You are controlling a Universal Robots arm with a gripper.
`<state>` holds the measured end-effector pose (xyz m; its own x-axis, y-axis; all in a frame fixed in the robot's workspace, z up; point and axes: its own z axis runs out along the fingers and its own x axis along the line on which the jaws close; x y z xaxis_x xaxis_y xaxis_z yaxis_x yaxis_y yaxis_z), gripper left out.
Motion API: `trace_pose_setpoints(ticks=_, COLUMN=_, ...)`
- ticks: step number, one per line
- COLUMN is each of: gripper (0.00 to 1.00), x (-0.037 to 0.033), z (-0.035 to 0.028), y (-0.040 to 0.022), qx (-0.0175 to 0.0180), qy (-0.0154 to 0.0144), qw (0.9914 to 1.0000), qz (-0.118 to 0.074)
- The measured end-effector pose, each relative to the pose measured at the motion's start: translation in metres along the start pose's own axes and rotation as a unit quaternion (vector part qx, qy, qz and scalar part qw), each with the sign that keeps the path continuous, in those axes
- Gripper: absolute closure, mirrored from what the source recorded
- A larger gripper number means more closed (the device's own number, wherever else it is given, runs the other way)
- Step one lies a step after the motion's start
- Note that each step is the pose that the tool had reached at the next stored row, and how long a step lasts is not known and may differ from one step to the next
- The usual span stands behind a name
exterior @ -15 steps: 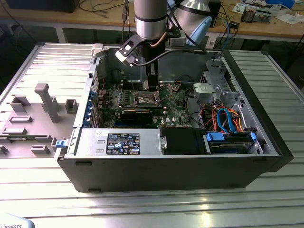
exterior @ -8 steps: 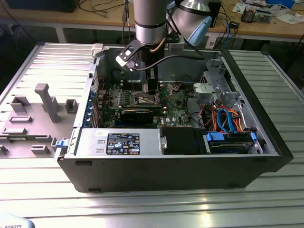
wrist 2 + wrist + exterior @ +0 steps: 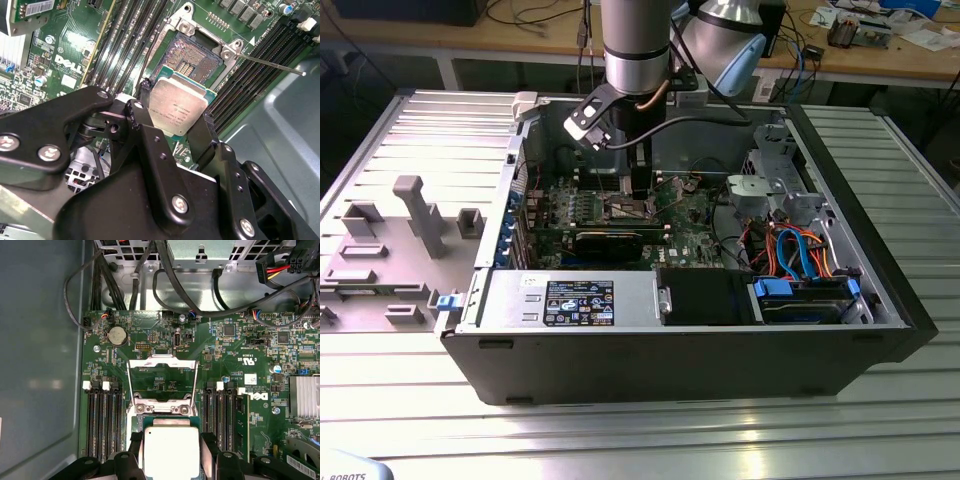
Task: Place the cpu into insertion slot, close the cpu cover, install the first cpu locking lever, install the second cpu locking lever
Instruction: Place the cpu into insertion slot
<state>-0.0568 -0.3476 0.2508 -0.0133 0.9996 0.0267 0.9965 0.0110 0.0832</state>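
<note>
While the tool [image 3: 176, 114] grips the cpu [image 3: 175, 102] by two opposite edges, the chip hangs over the open insertion slot [image 3: 192, 55]. In the first wrist view the cpu cover [image 3: 161, 359] stands raised at the slot's edge.

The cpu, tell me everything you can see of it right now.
The cpu is a small flat square chip: a silver-grey metal top with faint print, set on a thin green board that shows as a rim around it. The gripper is shut on it, one black finger against each of two opposite edges, and its metal top faces both wrist cameras. It hangs over one edge of the open insertion slot, not seated in it as far as shows. Nothing else touches it.
</note>
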Motion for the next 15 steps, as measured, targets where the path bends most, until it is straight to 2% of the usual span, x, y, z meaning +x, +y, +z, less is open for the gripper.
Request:
trace_pose_setpoints(ticks=7, gripper=0.46, x=0.0, z=0.0001, y=0.0, qx=0.0, qy=0.0, qw=1.0, qz=0.0)
trace_pose_setpoints(ticks=11, gripper=0.46, x=0.0006, z=0.0035, y=-0.0014, qx=0.0, qy=0.0005, qw=1.0, qz=0.0)
trace_pose_setpoints(ticks=15, gripper=0.46, x=0.0005, z=0.0082, y=-0.0045, qx=-0.0001, qy=0.0048, qw=0.99999, qz=0.0)
